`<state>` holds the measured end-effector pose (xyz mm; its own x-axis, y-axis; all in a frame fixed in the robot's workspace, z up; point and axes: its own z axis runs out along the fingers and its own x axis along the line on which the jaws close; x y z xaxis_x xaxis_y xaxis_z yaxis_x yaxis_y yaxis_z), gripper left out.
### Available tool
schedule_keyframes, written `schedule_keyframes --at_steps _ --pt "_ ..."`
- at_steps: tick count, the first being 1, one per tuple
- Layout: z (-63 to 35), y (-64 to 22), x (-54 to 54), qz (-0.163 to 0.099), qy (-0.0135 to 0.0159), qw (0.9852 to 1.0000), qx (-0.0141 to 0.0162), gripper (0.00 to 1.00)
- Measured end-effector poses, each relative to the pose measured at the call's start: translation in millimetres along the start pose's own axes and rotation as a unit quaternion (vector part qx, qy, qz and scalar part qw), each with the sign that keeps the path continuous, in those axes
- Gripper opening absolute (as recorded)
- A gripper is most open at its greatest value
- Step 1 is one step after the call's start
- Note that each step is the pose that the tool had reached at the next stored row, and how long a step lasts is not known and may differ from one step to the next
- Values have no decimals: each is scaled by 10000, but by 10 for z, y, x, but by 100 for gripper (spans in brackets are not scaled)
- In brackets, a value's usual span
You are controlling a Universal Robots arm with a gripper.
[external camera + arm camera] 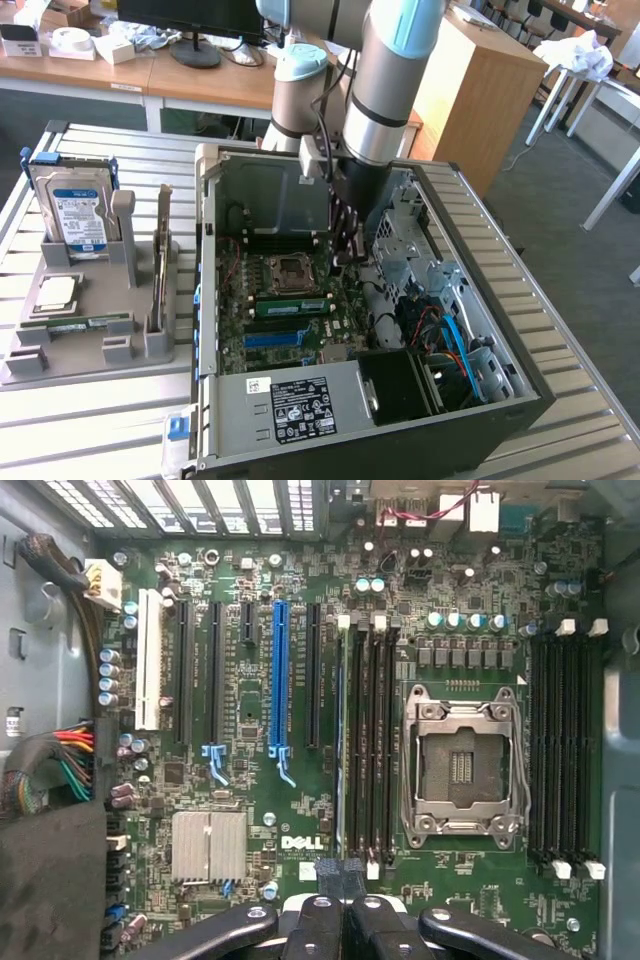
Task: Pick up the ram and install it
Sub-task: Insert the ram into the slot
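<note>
The ram (290, 305), a long green stick, stands on edge in a slot of the motherboard (262, 340) inside the open computer case, just beside the empty processor socket (290, 268). In the wrist view the ram (340, 740) is seen edge-on as a thin strip next to the black memory slots (372, 740). My gripper (345, 258) reaches down into the case near one end of the stick. Its black fingers are shut together with nothing between them, and the gripper (340, 875) lines up with the strip's end. Whether it touches the ram I cannot tell.
The case walls (470, 260) and the power supply (300, 405) box in the work area. At the exterior view's left, a grey holder (90, 345) carries a hard drive (70, 210), a square silver chip (55, 292) and an upright card (160, 270). Cables (60, 760) crowd one side of the board.
</note>
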<state>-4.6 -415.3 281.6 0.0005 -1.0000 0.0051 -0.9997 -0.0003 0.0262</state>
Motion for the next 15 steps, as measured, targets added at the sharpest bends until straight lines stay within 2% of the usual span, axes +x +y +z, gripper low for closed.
schedule_keyframes --at_steps 15 --pt "145 -4 -1 0 0 10000 0 10"
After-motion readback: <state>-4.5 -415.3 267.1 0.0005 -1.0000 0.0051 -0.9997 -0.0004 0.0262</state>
